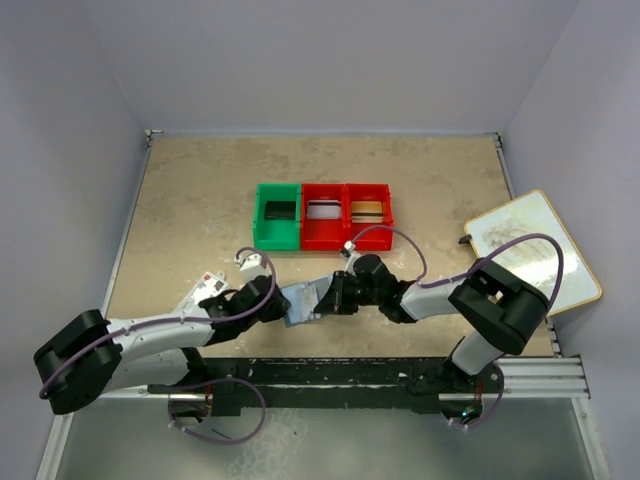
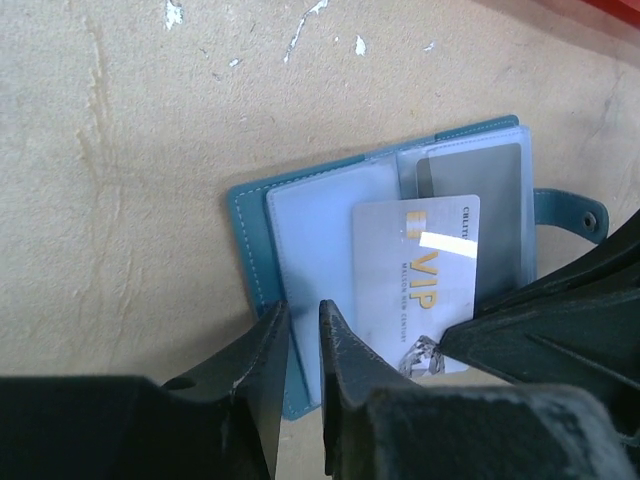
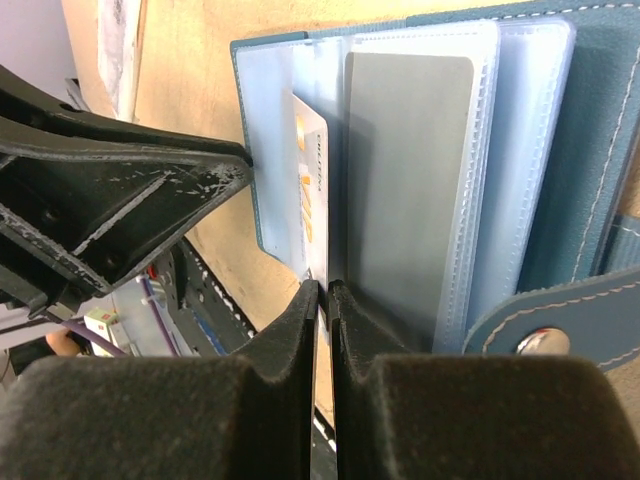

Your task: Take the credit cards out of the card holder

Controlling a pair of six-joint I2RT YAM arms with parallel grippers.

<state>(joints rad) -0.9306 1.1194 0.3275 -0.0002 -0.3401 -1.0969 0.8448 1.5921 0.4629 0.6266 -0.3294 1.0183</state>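
You have a tan table [image 1: 200,200] under both arms. Well off to the outer side of the right pincer [image 1: 328,297], a framed white board [image 1: 535,250] lies at the table's edge. Beyond both pincers and well apart from them stands a row of three bins touching side by side: a green bin [image 1: 277,238] and two red bins [image 1: 345,240]. Each holds something flat, too small for you to identify. The left pincer [image 1: 278,302] and the right pincer meet almost tip to tip, low over the table. The blue wallet [image 2: 250,230] lies open on the table directly between them. The left pincer is slightly open around the wallet's edge. In its wrist view the fingers stand only a narrow slit apart, with the wallet's near edge inside that slit. The right pincer is clenched on a pale VIP card [image 2: 415,260], whose edge runs straight into the slit between its fingers. That card lies among the wallet's clear sleeves. You cannot tell whether it is wholly free of its sleeve. A grey card [image 3: 405,180] sits in a sleeve just beside the right pincer's fingertips, on the side away from the left pincer. Further to that same side, the wallet's strap [image 3: 560,315] with its metal snap [image 3: 537,342] lies loose.
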